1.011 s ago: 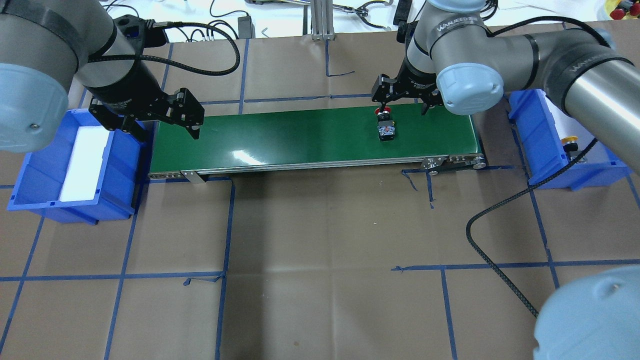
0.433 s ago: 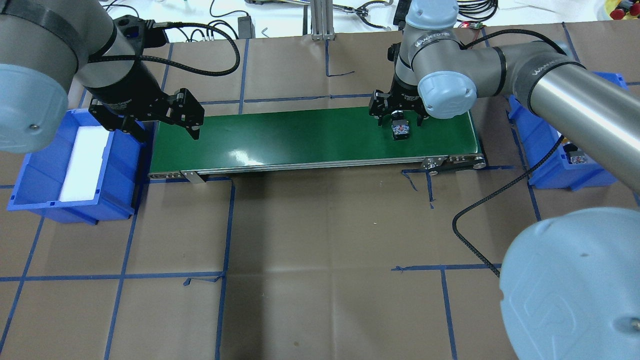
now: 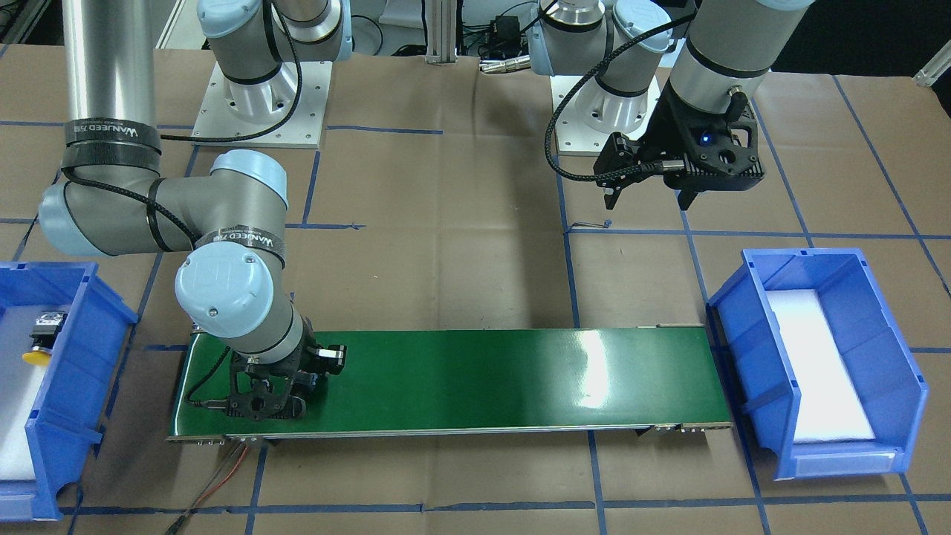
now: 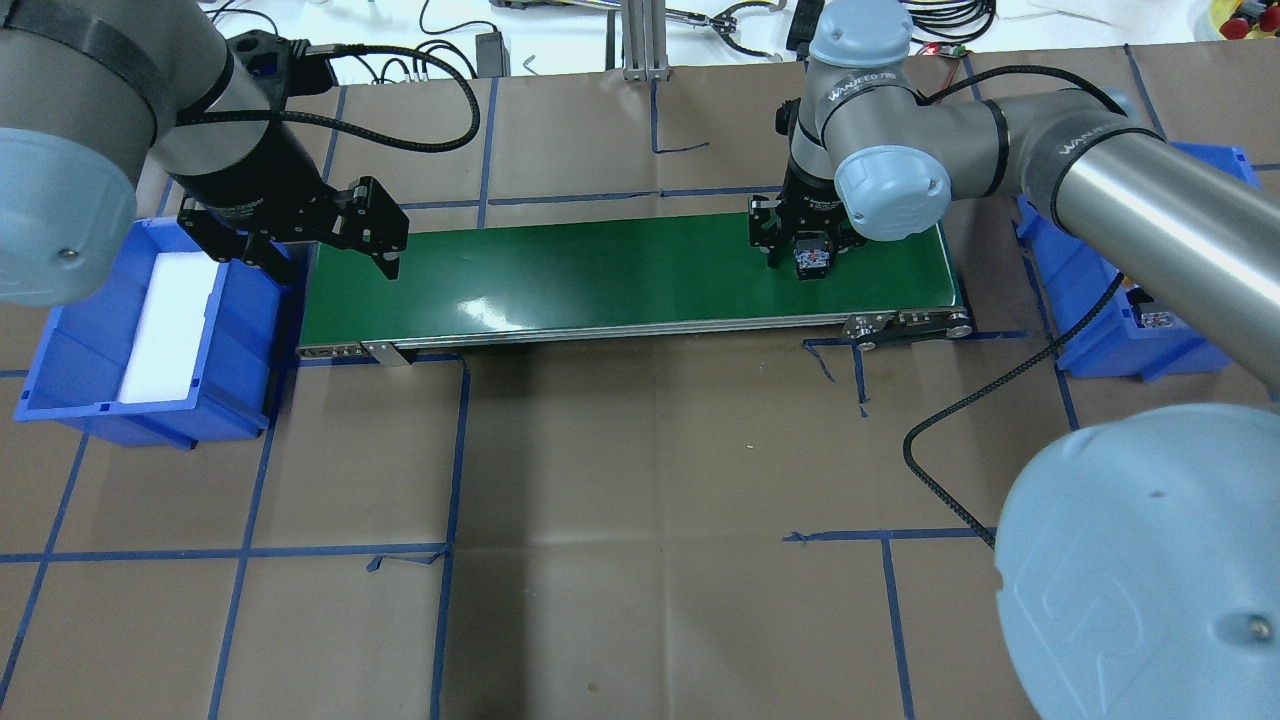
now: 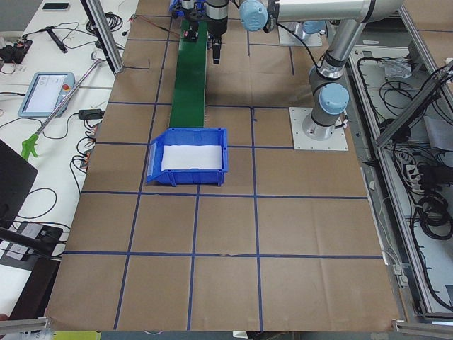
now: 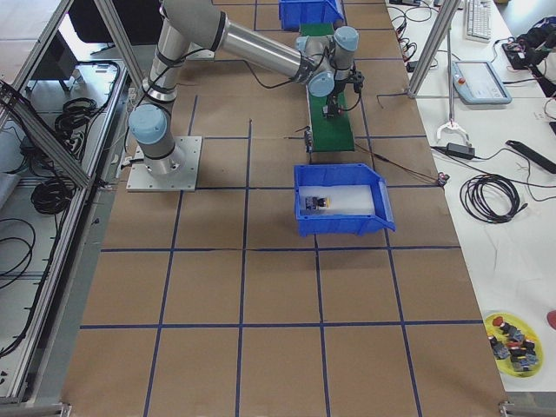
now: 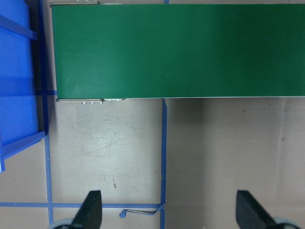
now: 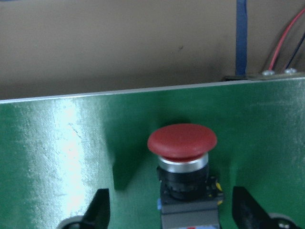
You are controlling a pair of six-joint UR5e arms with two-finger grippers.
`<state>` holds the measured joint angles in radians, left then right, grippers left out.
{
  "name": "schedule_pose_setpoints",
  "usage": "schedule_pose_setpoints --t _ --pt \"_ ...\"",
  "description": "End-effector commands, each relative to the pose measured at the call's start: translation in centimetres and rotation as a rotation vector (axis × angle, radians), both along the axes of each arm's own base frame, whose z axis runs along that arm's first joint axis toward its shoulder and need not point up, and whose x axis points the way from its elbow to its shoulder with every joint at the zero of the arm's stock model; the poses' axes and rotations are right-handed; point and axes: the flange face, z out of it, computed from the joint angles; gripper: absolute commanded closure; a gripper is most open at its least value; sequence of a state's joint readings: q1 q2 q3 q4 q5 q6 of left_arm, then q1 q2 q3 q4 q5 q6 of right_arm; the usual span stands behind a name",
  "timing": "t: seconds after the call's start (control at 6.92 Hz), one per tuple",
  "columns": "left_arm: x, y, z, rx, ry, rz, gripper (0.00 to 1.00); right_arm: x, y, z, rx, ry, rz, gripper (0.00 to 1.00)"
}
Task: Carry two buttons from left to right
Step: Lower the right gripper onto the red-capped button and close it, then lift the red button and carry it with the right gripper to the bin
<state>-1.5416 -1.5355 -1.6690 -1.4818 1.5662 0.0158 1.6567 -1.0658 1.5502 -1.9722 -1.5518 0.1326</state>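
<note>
The red button (image 8: 182, 141), red mushroom cap on a black-and-grey body, lies on the green conveyor belt (image 4: 600, 270) near its right end. My right gripper (image 4: 808, 252) is open and straddles it. In the right wrist view the fingertips (image 8: 101, 206) stand on either side of the button with gaps. The yellow button (image 3: 41, 338) lies in the blue bin (image 3: 82, 319) at the belt's right end. It also shows in the exterior right view (image 6: 317, 203). My left gripper (image 4: 365, 238) is open and empty, hovering at the belt's left end.
A blue bin (image 4: 60, 370) with a white foam liner stands at the belt's left end, under my left arm. A black cable (image 4: 960, 420) hangs from my right arm over the table. Blue tape lines mark the brown table cover.
The red button rode the belt to the right. My right gripper came down and right over it and now straddles it. The left arm has not moved.
</note>
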Motion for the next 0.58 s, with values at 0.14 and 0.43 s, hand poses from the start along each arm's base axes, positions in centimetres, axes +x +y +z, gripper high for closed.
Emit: schedule_pose_setpoints --t 0.14,0.43 --pt "0.0 0.0 0.0 0.0 0.0 0.0 0.0 -3.3 -0.3 4.2 -0.044 0.04 -0.01 0.97" --pt "0.0 0.0 0.0 0.0 0.0 0.0 0.0 -11.2 -0.2 12.0 -0.062 0.04 -0.005 0.96"
